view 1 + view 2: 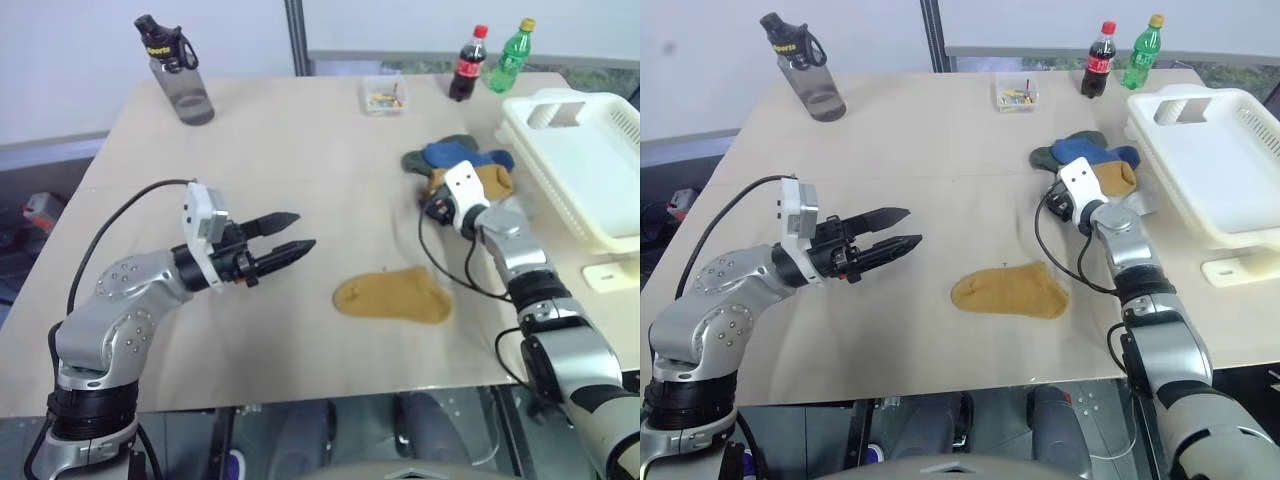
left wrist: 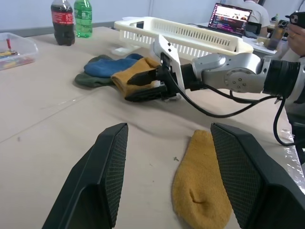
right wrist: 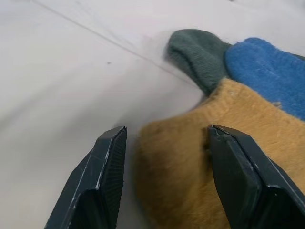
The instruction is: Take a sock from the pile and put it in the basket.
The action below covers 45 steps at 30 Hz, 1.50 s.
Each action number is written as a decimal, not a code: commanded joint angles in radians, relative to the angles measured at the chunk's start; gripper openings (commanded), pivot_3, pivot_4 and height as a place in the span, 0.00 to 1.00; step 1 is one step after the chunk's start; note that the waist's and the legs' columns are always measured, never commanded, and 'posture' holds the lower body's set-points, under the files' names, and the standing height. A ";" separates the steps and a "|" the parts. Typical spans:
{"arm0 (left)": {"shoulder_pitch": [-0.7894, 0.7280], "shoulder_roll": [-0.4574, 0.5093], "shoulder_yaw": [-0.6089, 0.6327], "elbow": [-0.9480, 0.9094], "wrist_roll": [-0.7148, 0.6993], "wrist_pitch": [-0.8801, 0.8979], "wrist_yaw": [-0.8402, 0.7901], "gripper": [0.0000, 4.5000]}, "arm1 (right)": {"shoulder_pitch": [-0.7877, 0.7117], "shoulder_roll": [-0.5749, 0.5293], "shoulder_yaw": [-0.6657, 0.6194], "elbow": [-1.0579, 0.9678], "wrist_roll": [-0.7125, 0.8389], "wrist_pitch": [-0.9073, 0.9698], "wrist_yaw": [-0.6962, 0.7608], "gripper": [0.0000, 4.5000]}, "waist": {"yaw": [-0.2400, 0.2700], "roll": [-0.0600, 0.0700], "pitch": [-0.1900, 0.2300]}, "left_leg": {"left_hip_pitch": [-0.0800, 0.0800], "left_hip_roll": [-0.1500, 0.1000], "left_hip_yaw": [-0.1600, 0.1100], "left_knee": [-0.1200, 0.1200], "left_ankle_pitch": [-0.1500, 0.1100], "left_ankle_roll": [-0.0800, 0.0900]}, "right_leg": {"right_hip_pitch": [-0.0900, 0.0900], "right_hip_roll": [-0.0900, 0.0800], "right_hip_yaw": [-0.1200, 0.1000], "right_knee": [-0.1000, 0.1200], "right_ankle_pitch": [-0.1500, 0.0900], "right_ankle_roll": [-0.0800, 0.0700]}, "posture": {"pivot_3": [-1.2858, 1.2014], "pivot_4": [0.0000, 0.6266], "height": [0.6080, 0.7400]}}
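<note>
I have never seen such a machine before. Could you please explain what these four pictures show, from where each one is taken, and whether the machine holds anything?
This is a humanoid robot with two arms. Two pictures come from cameras in its head, looking down at a table. The other two come from cameras on its wrists, looking along the black fingers.

On the table lie a pile of socks, one loose yellow sock, a white basket, a grey bottle, two drink bottles and a small clear box.

The left gripper is open and empty. The right gripper is at the pile, fingers either side of a yellow sock, not yet closed on it.
</note>
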 commanded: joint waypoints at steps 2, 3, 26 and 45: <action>-0.006 0.012 0.007 -0.029 -0.021 -0.010 -0.001 0.65 | 0.002 0.004 -0.005 -0.036 -0.004 -0.005 0.003 0.62 | -0.002 0.000 0.000 | 0.000 0.000 0.000 0.000 0.000 0.000 | 0.000 0.000 0.000 0.000 0.000 0.000 | 0.52 0.24 1.00; -0.003 0.014 0.009 -0.030 -0.024 -0.008 -0.002 0.65 | 0.002 0.006 -0.008 -0.029 -0.003 -0.004 0.002 0.62 | -0.003 0.000 0.000 | 0.000 0.000 0.000 0.000 0.000 0.000 | 0.000 0.000 0.000 0.000 0.000 0.000 | 0.52 0.24 1.00; 0.145 0.072 0.051 0.040 0.019 -0.088 -0.052 0.65 | 0.245 0.270 0.211 -0.813 0.120 0.566 0.044 0.01 | -0.004 0.001 0.000 | 0.000 0.002 0.000 -0.003 -0.002 0.003 | -0.002 0.000 0.000 0.001 0.000 0.000 | 0.52 0.24 1.00; 0.055 -0.107 -0.095 0.065 0.032 0.330 0.382 0.65 | 0.409 0.007 0.170 -1.259 0.186 0.578 0.144 0.63 | 0.017 0.001 0.000 | 0.000 0.000 -0.002 -0.003 -0.002 0.003 | -0.002 -0.001 -0.002 0.001 0.000 0.000 | 0.52 0.24 1.00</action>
